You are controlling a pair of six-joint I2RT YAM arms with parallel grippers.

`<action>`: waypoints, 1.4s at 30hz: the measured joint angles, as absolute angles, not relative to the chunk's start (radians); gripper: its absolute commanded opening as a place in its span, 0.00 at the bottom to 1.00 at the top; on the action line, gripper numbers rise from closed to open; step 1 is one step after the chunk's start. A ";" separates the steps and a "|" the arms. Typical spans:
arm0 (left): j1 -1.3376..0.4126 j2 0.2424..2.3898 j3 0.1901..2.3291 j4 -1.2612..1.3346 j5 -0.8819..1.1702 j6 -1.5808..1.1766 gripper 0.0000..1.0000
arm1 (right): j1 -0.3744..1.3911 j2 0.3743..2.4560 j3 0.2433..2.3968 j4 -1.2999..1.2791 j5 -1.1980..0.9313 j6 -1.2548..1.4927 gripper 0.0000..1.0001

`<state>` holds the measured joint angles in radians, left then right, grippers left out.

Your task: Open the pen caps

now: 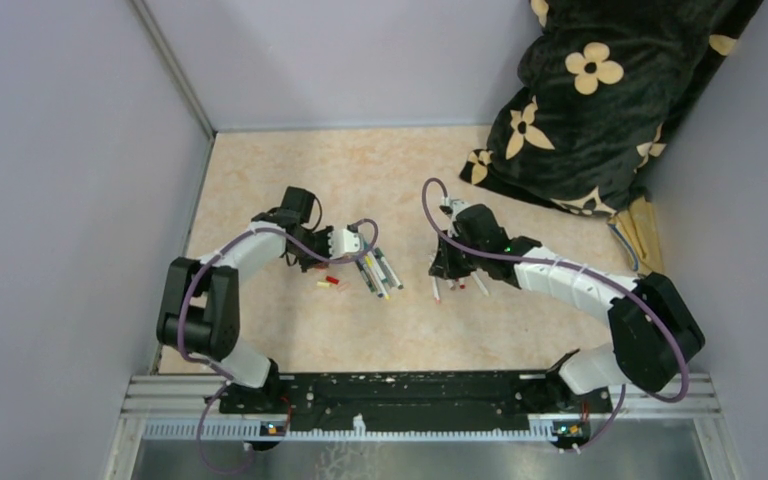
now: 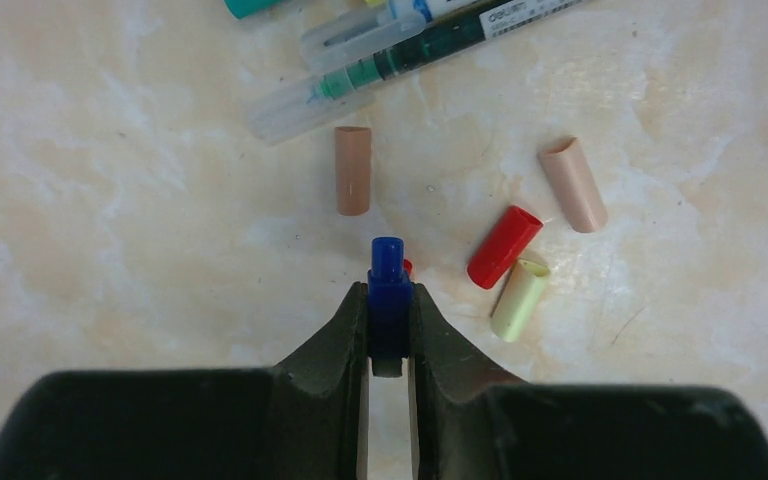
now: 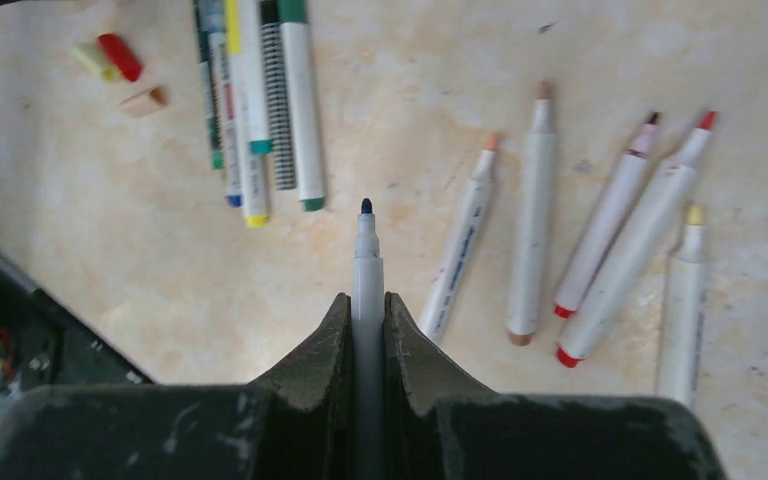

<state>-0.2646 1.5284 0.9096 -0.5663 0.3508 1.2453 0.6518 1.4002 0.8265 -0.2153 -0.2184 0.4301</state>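
Observation:
My left gripper [image 2: 389, 298] is shut on a blue pen cap [image 2: 388, 285], held just above the table. Loose caps lie ahead of it: an orange-tan one [image 2: 353, 170], a pale peach one [image 2: 573, 183], a red one [image 2: 504, 246] and a pale yellow one [image 2: 519, 296]. My right gripper [image 3: 367, 300] is shut on an uncapped grey pen [image 3: 366, 262] with a dark blue tip. Several uncapped white pens [image 3: 532, 215] lie to its right. A bundle of capped pens [image 3: 260, 100] lies at upper left. In the top view the left gripper [image 1: 345, 243] and right gripper [image 1: 447, 262] stand apart.
A black flowered cloth [image 1: 600, 90] lies at the back right. Grey walls [image 1: 70, 180] close in the left, back and right. The beige table [image 1: 380, 180] ends at a black rail [image 1: 410, 390] at the near edge.

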 measured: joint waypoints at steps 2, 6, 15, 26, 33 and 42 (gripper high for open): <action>-0.250 1.577 0.926 -0.568 0.363 1.219 0.21 | 0.651 1.403 0.813 -0.207 -0.160 0.431 0.04; -0.244 1.602 0.928 -0.569 0.379 1.191 0.41 | 0.650 1.431 0.804 -0.181 -0.101 0.438 0.11; -0.244 1.565 0.941 -0.599 0.416 1.154 0.57 | 0.650 1.530 0.797 -0.105 -0.062 0.450 0.24; -0.234 1.507 1.063 -0.682 0.436 1.095 0.77 | 0.650 1.531 0.772 -0.076 -0.005 0.448 0.27; -0.156 1.449 1.195 -0.706 0.483 1.002 0.99 | 0.703 1.439 0.792 -0.103 0.077 0.445 0.39; -0.036 1.372 1.217 -0.691 0.566 0.881 0.99 | 0.876 1.642 1.022 -0.111 0.116 0.403 0.38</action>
